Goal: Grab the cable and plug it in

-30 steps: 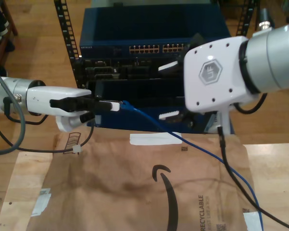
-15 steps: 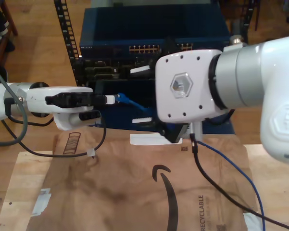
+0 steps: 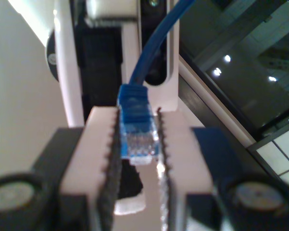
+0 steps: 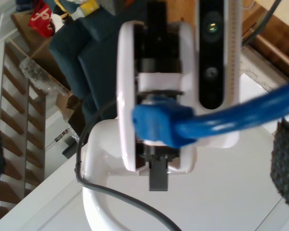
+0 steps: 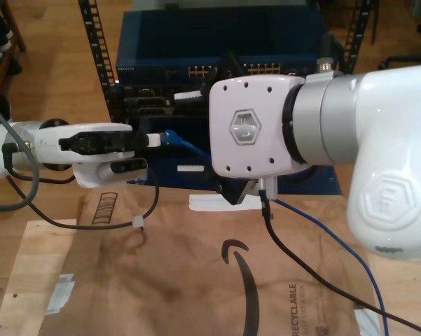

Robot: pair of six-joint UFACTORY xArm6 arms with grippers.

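My first gripper [image 3: 137,144] is shut on the clear plug and blue boot of the cable [image 3: 134,108]. In the exterior view this gripper [image 5: 154,140] reaches in from the left and holds the plug level in front of the rack. The blue cable [image 5: 188,148] runs from it behind the other arm, then down across the brown paper towards the exterior view's lower right. My second gripper [image 5: 189,131] is open, with its white fingers above and below the cable close to the plug. Its wrist view faces the held plug [image 4: 156,125], with a black pad [image 4: 284,166] at each side edge.
A blue network rack [image 5: 161,42] with a row of ports [image 5: 217,71] stands behind both grippers. Brown packing paper [image 5: 196,280] covers the wooden table [image 5: 35,245]. A black arm cable [image 5: 315,273] trails across the paper, and another loops under my first gripper.
The second arm has swung towards the exterior view's left until its open fingers straddle the cable by the plug. My first gripper has risen slightly, still shut on the plug.
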